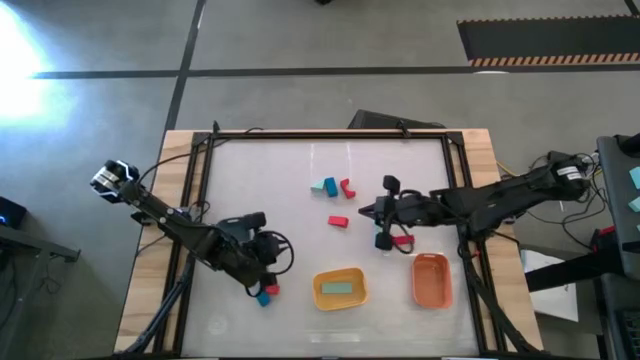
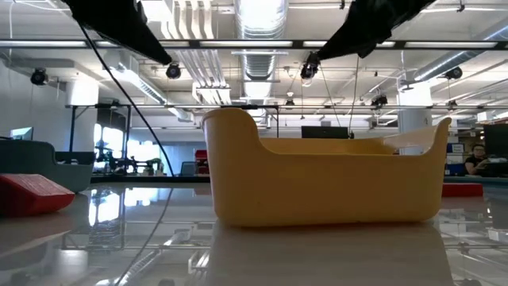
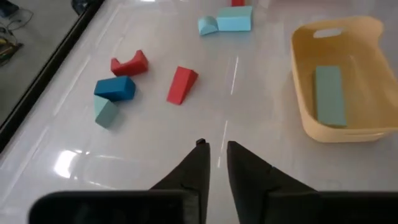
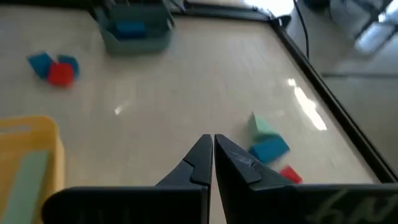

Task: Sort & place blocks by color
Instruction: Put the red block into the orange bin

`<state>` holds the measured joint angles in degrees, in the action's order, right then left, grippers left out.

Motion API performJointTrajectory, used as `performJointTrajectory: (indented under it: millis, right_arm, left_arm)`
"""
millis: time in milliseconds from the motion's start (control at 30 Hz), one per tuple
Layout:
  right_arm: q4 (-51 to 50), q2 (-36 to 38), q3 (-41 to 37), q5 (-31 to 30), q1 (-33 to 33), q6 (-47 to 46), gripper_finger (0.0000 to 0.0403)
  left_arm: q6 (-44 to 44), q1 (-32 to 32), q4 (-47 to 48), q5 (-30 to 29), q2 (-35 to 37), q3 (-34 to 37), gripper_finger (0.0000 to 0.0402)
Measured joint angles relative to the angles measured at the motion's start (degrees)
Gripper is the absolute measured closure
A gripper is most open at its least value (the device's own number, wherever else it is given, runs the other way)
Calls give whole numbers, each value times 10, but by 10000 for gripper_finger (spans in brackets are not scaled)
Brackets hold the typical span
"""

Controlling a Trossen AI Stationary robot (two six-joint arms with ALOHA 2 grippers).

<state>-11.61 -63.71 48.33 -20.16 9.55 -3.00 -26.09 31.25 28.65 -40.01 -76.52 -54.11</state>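
Small blocks lie scattered on the white table. In the high view I see a teal one [image 1: 323,186], red ones [image 1: 347,187] [image 1: 338,221] [image 1: 402,240], and a red and blue pair [image 1: 265,293]. My left gripper [image 1: 262,250] [image 3: 215,146] hovers over the near left part of the table, open by a narrow gap and empty; a red wedge [image 3: 181,84], a blue block [image 3: 115,88] and a red arch [image 3: 129,63] lie ahead of it. My right gripper [image 1: 368,211] [image 4: 213,140] is shut and empty above the middle, with green [image 4: 262,126], blue [image 4: 269,149] and red [image 4: 290,175] blocks beside it.
The yellow bin [image 1: 340,289] [image 3: 336,37] near the table's near edge holds one mint bar [image 3: 329,94]. The orange bin [image 1: 432,280] stands to its right. A grey-blue bin [image 4: 134,31] holding a blue block shows in the right wrist view. A black frame [image 1: 200,200] borders the table.
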Motion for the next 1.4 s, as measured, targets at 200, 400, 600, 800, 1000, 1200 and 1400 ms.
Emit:
performJointTrajectory:
  millis: [200,400,600,800,1000,1200,1400]
  right_arm:
    - [-50,-60,64,1,-44,22,394]
    - [-82,-124,128,37,-111,77,394]
    - [-118,-192,194,105,-184,135,394]
    - [-125,-253,234,161,-239,189,394]
    - [-179,-299,267,162,-270,148,393]
    - [-249,-324,279,161,-282,65,359]
    - [-279,-335,274,160,-281,-66,267]
  left_arm:
    - [1,-7,-53,-18,57,73,398]
    - [58,-22,-164,-59,130,155,401]
    - [104,-40,-256,-62,189,219,401]
    - [106,-45,-256,-73,215,235,402]
    - [117,-46,-257,-75,211,236,402]
    - [116,-46,-261,-75,205,236,402]
    - [115,-46,-267,-75,204,236,402]
